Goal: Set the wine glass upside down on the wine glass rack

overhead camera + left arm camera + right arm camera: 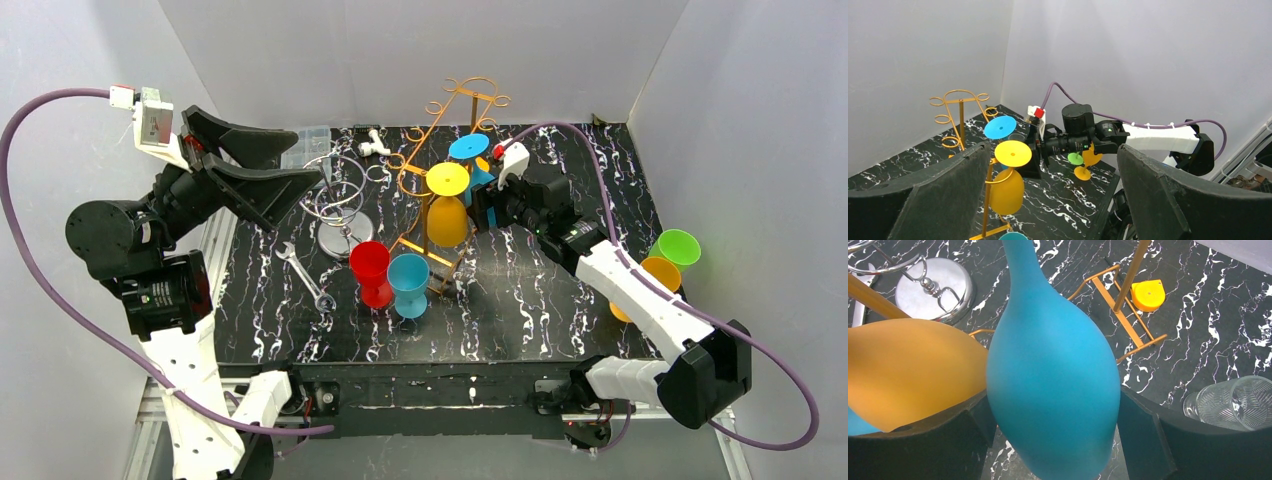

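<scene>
At the far left, the left pincer is held raised over the table edge, its two broad black fingers spread wide apart with nothing between them. Beside it on the table a chrome wire stand on a round, polished base is noted, with a steel wrench lying flat in front of it. A red glass and a pale blue glass stand upright, just beside each other, near the foot of the rack.

The rack is made of thin gold-coloured wire with curled ends at the top. A yellow glass hangs upside down in it, with its flat round foot uppermost.

The blue wine glass is found just right of the yellow one, at the rack, inverted with its disc foot on top. It is opaque, matt and smooth, with a long rounded bowl tapering to a narrow stem. The right pincer is clamped on the bowl, with a dark pad seen against each side. Whether the foot rests on the rack's wire cannot be told.

On the table beyond the rack, a small orange block and a ribbed clear glass vessel standing upright are recorded. At the right edge, a green glass and an orange glass are seen close together.

The table is black with white marble veining. It is enclosed by plain white walls.
</scene>
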{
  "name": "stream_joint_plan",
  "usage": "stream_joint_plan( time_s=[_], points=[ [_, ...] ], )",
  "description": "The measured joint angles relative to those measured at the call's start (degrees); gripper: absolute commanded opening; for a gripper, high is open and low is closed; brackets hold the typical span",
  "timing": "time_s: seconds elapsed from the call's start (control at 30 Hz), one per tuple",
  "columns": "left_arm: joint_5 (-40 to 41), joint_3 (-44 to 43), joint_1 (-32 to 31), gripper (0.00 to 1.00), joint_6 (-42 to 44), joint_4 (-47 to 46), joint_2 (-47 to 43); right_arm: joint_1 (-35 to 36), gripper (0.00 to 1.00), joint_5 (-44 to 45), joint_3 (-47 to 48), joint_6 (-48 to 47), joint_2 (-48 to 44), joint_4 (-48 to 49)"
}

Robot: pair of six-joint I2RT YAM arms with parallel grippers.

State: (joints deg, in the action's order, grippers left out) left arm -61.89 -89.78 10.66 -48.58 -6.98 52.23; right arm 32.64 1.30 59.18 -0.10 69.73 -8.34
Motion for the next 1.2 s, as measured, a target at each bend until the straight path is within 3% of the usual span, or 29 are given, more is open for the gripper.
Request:
stream_joint_plan(
  time_s=[0.13,0.27,0.73,1.2],
  points=[
    [0.0,0.0,0.0,0.98,0.0,0.04,0.02,0.0,0.8,0.0,0.0,0.11,0.0,0.02],
    [0.0,0.0,0.0,0.98,0.0,0.04,0.0,0.0,0.74,0.07,0.07,0.11,0.0,0.02],
    [0.44,-0.28,0.0,0.98,2.62,3.26,-0.85,-0.07,0.78,1.95,3.32,-2.14,-3.82,1.29],
    [0.9,-0.33,0.0,0.98,3.65,4.94,-0.85,-5.64,0.74,-0.02,1.95,-1.7,-3.13,4.46]
  ],
)
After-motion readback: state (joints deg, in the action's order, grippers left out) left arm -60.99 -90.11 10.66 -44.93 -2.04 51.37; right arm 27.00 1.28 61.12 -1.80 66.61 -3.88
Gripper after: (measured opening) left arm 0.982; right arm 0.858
